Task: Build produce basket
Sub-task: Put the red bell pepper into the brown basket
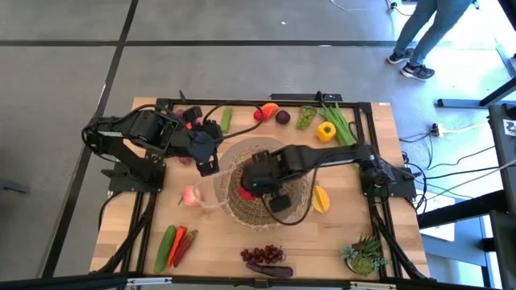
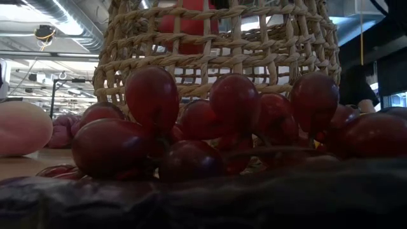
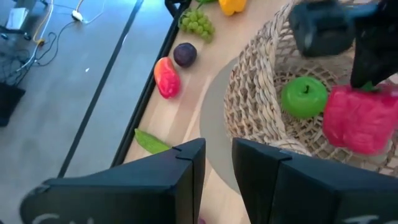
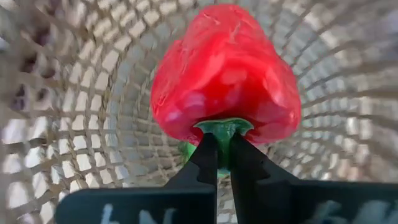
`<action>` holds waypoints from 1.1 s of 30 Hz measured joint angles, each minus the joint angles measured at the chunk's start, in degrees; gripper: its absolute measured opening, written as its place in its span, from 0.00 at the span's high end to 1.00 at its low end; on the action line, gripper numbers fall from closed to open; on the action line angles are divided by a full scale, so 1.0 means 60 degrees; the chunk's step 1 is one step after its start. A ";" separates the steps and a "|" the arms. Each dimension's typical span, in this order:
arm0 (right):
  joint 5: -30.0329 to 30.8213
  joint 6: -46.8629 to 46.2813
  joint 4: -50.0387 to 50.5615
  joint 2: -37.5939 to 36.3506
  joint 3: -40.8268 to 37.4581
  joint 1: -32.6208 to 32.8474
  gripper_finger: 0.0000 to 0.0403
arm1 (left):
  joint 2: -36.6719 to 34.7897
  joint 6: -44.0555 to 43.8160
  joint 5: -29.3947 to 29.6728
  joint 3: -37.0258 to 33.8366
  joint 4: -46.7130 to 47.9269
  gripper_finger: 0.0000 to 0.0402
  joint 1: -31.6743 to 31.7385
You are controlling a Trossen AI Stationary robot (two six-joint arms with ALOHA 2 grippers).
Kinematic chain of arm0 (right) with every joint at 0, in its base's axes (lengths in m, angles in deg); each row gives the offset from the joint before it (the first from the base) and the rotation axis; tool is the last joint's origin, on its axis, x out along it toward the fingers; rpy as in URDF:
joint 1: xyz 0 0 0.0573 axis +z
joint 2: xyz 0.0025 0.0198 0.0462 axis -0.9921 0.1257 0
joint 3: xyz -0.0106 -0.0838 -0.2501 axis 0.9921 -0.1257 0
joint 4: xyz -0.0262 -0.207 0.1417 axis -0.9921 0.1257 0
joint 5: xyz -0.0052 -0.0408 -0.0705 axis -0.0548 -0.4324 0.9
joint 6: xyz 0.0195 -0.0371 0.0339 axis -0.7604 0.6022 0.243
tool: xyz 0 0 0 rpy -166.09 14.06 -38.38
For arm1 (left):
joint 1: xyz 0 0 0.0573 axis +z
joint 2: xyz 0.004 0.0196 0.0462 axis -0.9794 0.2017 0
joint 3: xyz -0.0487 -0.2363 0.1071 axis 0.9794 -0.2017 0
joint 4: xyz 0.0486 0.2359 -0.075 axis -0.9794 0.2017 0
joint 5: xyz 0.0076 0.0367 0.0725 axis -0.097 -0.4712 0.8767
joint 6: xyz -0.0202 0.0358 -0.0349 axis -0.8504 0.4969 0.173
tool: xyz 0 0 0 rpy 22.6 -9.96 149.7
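The woven basket (image 1: 242, 205) stands mid-table, and a green apple (image 3: 303, 96) lies inside it. My right gripper (image 1: 260, 184) reaches down into the basket, shut on a red pepper (image 4: 224, 74); through the weave the pepper (image 2: 191, 25) also shows in the low view. My left gripper (image 3: 217, 171) hovers at the basket's left rim (image 1: 219, 173). Its fingers stand a narrow gap apart with nothing seen between them. Purple grapes (image 2: 210, 121) lie on the table in front of the basket. My right gripper pinches the pepper's green stem (image 4: 222, 129) between its two fingertips, coming from above and pointing steeply down. The pepper hangs below the fingers inside the basket wall; whether it rests on the basket floor I cannot tell.
Along the far edge lie a yellow pepper (image 1: 325, 131), green stalks (image 1: 340, 122), green grapes (image 1: 305, 118) and a dark plum (image 1: 282, 117). Chillies and a cucumber (image 1: 173, 246) sit near left, a pink fruit (image 1: 191, 196) beside the basket, a potted plant (image 1: 364, 254) near right. A person's legs (image 1: 419, 40) show beyond the table.
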 joint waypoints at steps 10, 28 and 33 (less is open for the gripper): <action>-0.0005 0.0142 0.0028 0.1384 0.0000 -0.0101 0.98 | 0.0000 -0.0007 -0.0036 0.0000 -0.0001 0.83 0.0003; -0.0157 0.0663 -0.0019 0.2468 -0.0057 -0.0177 0.98 | 0.0000 -0.0131 -0.0036 0.0000 -0.0011 0.83 0.0000; -0.0348 0.0551 -0.0078 0.2472 -0.0102 -0.0239 0.86 | 0.0000 -0.0131 -0.0036 0.0000 -0.0011 0.83 0.0000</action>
